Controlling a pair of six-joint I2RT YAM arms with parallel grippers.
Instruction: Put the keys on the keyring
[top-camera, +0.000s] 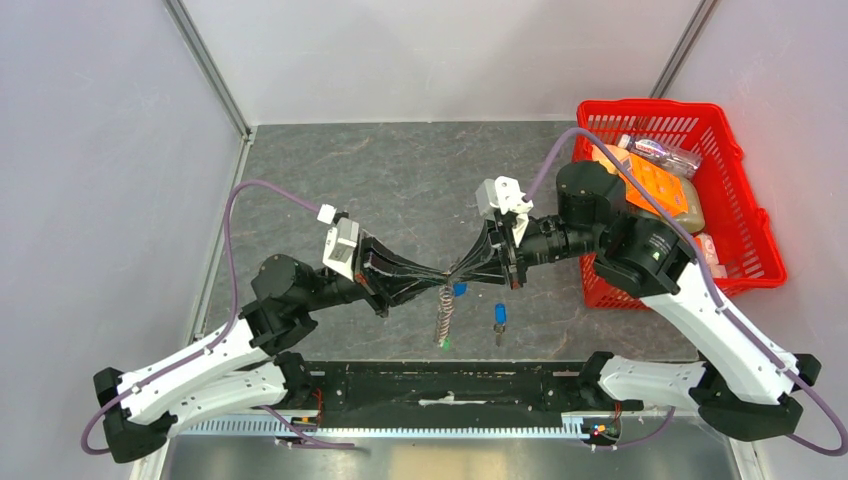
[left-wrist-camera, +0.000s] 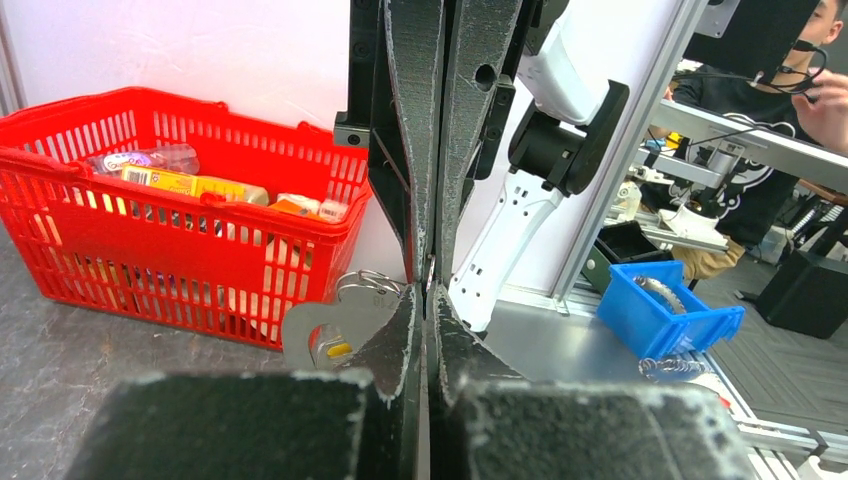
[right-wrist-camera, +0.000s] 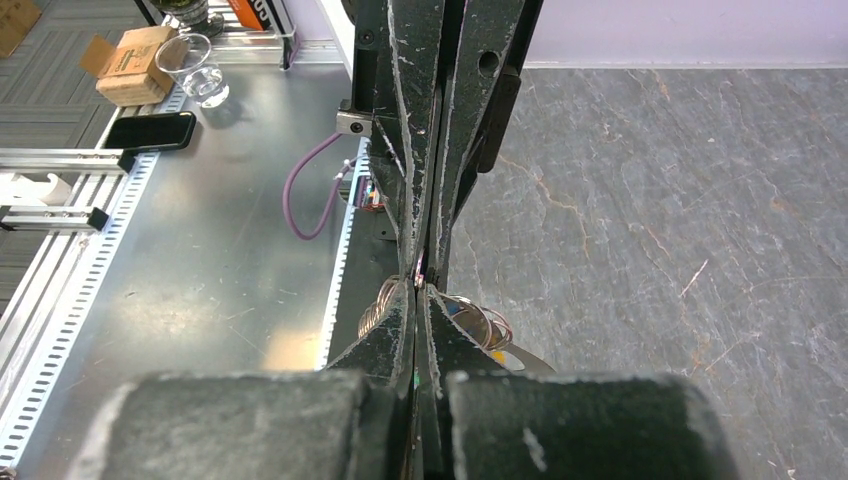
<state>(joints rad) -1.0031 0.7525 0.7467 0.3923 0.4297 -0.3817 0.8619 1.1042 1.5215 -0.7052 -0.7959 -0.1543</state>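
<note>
Your left gripper (top-camera: 438, 284) and right gripper (top-camera: 458, 277) are both pinched shut, nose to nose at the dangling keyring (top-camera: 445, 315), while the loose blue key (top-camera: 498, 320) sits at 4 o'clock from them, lying 12-to-6, nearer your right arm

Surfaces and finishes
Grey veined desk (top-camera: 400, 180) matt; red lattice plastic basket (left-wrist-camera: 150, 250) glossy; silver twisted-chain metal keyring (top-camera: 444, 318) shiny; left end effector's black fingers (left-wrist-camera: 560, 430) rough, grainy.

Grey stone-patterned tabletop (top-camera: 400, 180) gives passage at the back and left, while a red plastic mesh basket (top-camera: 750, 225) blocks the right rear corner.
</note>
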